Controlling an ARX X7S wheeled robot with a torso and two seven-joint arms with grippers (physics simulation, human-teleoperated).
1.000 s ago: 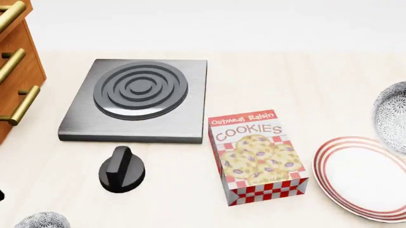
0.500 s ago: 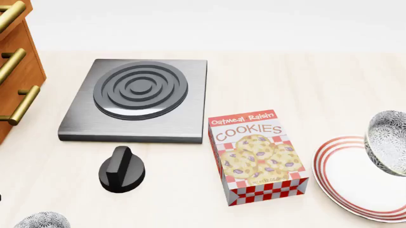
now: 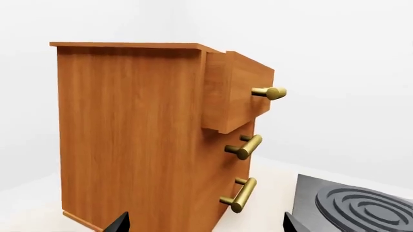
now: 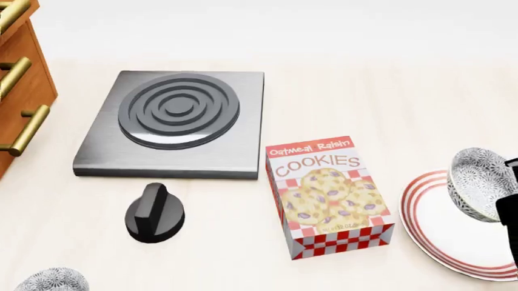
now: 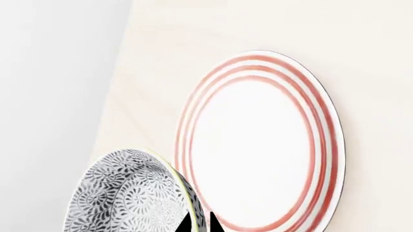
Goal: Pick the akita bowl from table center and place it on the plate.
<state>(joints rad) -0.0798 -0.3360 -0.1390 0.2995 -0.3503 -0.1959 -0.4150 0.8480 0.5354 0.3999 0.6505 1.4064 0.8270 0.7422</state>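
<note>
The plate [image 4: 453, 233] lay bare across its white middle, open from above. The cookie box [image 4: 328, 197] stood just beside its rim, blocking approach from that side. Bare table [image 4: 389, 97] stretched behind the plate, well apart from the hotplate [image 4: 174, 124] and black knob [image 4: 154, 213].

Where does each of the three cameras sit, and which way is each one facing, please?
Head view: on the head, looking forward and down at the cooktop, cookie box, knob; right gripper at the edge.
Left wrist view: on the left arm, facing the wooden drawer cabinet; dark fingertips show.
Right wrist view: on the right arm, facing the plate and akita bowl.
Head and right wrist share plate and bowl.
</note>
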